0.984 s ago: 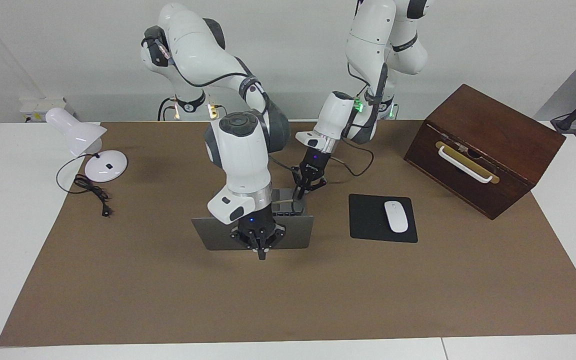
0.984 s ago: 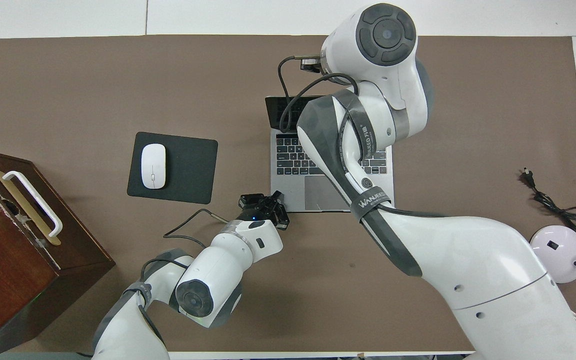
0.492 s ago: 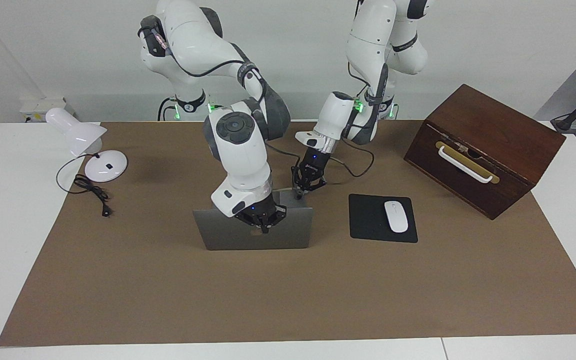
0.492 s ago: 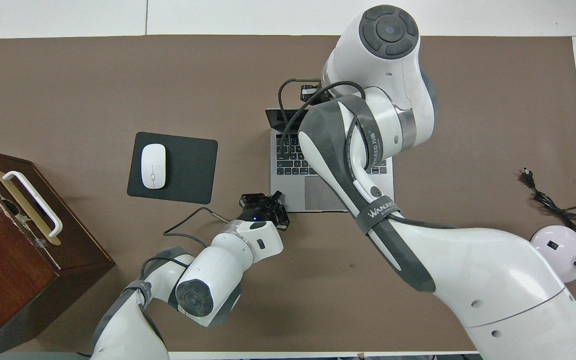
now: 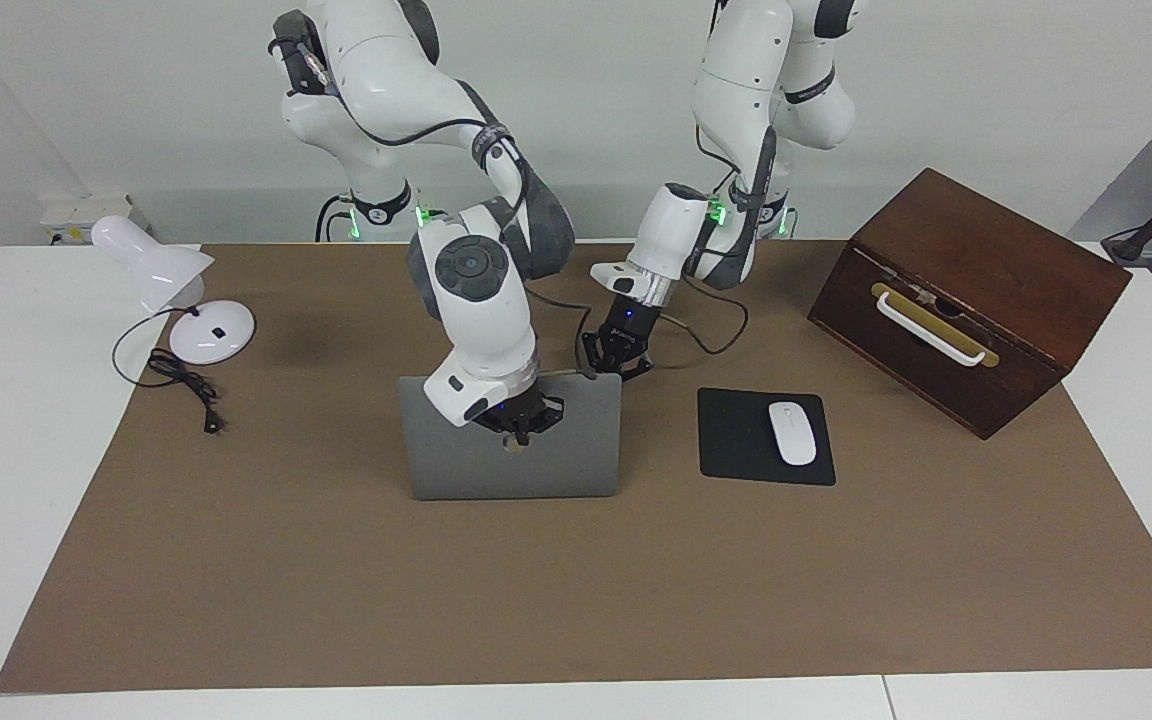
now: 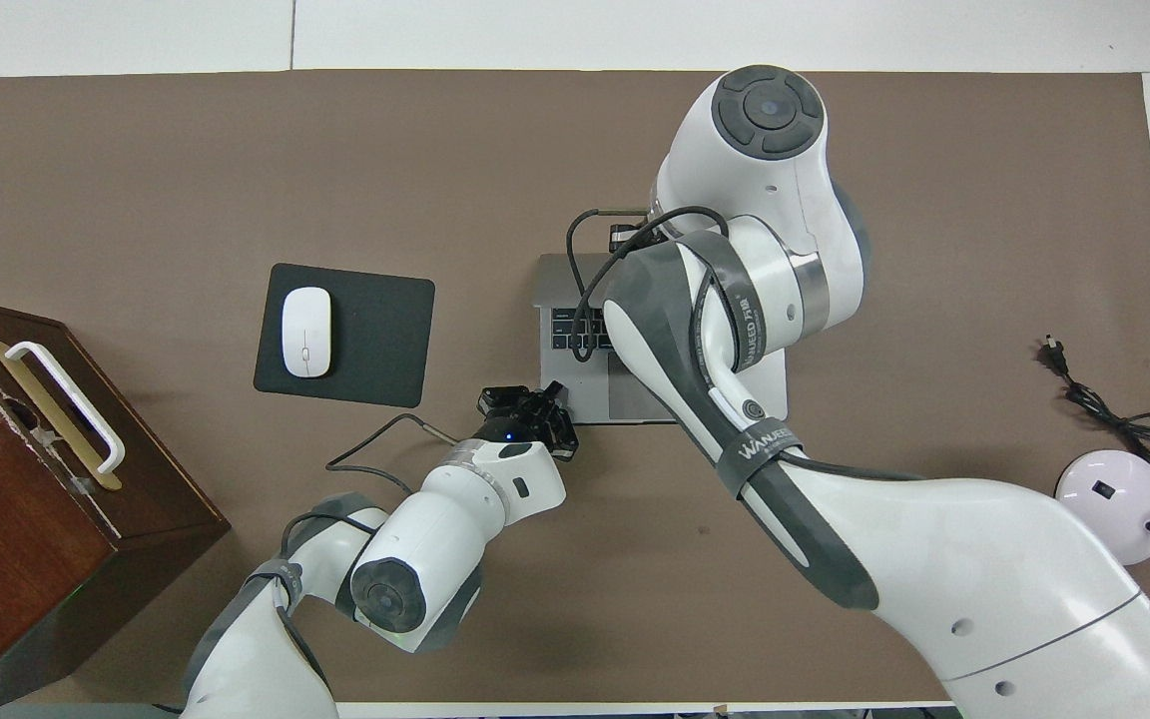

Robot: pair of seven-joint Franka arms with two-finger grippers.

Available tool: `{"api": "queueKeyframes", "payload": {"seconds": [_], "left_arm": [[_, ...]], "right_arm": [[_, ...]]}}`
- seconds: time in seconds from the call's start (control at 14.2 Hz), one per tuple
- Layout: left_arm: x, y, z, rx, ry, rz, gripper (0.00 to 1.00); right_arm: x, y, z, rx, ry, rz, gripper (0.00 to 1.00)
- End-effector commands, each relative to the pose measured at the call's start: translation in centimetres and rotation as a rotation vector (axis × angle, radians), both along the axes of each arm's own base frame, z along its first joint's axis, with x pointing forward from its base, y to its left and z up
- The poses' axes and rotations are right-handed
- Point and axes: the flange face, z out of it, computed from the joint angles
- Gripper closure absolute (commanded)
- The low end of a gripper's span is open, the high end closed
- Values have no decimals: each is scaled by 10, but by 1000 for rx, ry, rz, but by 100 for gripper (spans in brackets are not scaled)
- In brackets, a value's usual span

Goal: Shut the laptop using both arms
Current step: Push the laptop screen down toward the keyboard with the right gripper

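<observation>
Laptop (image 5: 514, 452) mid-surface, lid tipped far down under the right pincer (image 5: 517, 424); fingers together, it seems. Left pincer (image 5: 616, 355), fingers shut, at the base corner nearest the robots: best to hold that corner steady and press the lid down slowly. Lid top seen in both views; keys (image 6: 567, 330) only overhead.

The only lettering I can read is "WANJEED", white on the dark grey band (image 6: 757, 444) wrapped round the right arm (image 6: 835, 519), in the overhead view. A second band (image 6: 747, 322) higher up the same arm carries white characters too, though those are not legible.
</observation>
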Motion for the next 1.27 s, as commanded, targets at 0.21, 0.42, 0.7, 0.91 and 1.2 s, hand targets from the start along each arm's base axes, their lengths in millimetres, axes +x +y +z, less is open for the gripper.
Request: {"api": "queueKeyframes", "payload": {"seconds": [0.21,0.42,0.7,0.91,1.2], "left_arm": [[-1,-5,-19,21,7,-20,100],[-1,-5,-19,21,7,-20,100],[0,-5,-19,25,3,-30,100],[-1,-5,-19,25,3,-31,100],[-1,-5,-21,27,6,-31,100]], "right_arm": [[-19,-3,-20,15,54,-1,100],[-27,-5,-39,5,74,13,100],[-29,-6,-46,0,84,13,100],[-31,-6,-50,-4,93,14,100],[-33,-7,-56,-2,85,12,100]]}}
